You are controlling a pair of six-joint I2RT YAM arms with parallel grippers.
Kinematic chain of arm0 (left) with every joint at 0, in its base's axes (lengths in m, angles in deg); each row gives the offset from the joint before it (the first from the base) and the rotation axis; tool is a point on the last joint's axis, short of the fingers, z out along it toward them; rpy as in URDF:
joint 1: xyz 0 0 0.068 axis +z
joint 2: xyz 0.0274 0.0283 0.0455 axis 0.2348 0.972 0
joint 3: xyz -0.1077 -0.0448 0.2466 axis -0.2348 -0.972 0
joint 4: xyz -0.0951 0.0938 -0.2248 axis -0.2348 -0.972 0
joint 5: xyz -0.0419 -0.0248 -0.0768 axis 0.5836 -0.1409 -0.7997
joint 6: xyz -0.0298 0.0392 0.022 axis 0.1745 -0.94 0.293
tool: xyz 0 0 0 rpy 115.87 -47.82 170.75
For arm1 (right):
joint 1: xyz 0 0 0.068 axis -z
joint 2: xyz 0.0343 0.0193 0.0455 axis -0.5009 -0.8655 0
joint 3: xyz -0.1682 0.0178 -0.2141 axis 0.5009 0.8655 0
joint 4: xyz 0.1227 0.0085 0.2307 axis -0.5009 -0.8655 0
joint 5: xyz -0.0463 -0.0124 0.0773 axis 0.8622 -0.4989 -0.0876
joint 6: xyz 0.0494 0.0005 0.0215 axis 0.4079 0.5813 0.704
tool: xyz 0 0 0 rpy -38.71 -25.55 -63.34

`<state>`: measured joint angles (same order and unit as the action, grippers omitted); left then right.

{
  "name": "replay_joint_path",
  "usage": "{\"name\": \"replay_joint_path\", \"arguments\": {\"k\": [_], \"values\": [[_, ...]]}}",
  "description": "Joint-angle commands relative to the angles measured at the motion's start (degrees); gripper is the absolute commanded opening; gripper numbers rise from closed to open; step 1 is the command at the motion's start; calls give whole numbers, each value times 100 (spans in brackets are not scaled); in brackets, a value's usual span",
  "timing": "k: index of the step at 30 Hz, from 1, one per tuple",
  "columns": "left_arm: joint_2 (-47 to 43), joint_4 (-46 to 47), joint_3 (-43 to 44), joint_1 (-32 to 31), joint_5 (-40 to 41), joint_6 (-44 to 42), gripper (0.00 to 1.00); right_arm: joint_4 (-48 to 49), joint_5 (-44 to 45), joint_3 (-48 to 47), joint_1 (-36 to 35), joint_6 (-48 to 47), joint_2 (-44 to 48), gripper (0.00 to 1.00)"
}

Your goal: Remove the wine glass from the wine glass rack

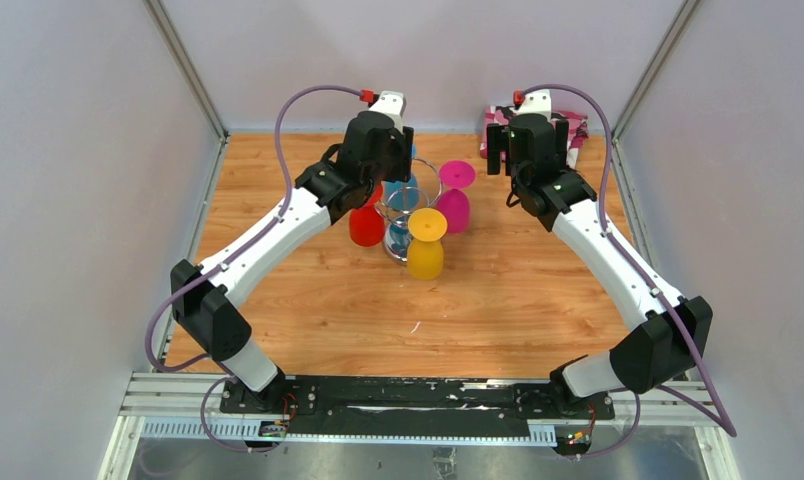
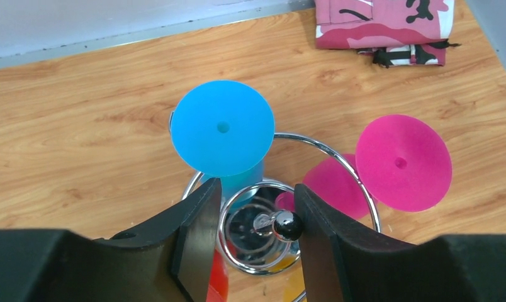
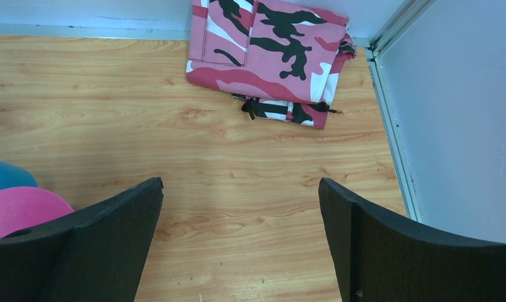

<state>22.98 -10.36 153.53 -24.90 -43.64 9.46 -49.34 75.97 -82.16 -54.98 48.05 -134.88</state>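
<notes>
The chrome wine glass rack [image 1: 415, 187] stands mid-table, and its ring [image 2: 329, 153] and ball-topped post [image 2: 287, 225] show in the left wrist view. Upside-down wine glasses hang on it: blue [image 2: 223, 128], pink [image 2: 403, 162], yellow [image 1: 426, 243] and red [image 1: 366, 224]. My left gripper [image 2: 255, 186] hovers directly over the rack. Its fingers are apart and straddle the post's ball, which lies close to the right finger [image 2: 316, 233]; nothing is gripped. My right gripper [image 3: 241, 184] is wide open over bare wood at the back right, to the right of the rack.
A folded pink camouflage cloth [image 3: 269, 56] lies in the back right corner against the wall. Grey enclosure walls with metal frame rails [image 3: 389, 126] border the wooden table on three sides. The arm bases sit on the rail at the near edge.
</notes>
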Motion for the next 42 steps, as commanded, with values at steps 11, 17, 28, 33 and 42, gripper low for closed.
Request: {"name": "replay_joint_path", "arguments": {"k": [11,17,28,33,42], "values": [[-1401,836,-297,-28,1090,-489,62,-44,-88,84,76,227,24,100],[-2309,1636,-952,-28,1218,-743,72,-97,-339,42,78,422,-6,100],[-3774,2925,-2431,-27,1299,-1508,100,-302,-793,207,76,629,271,99],[-3903,2602,-2788,-22,1612,-1030,100,-167,-1306,691,80,837,748,97],[-4637,2483,-3389,559,894,-23,92,511,-2534,1517,501,1514,1823,94]]}}
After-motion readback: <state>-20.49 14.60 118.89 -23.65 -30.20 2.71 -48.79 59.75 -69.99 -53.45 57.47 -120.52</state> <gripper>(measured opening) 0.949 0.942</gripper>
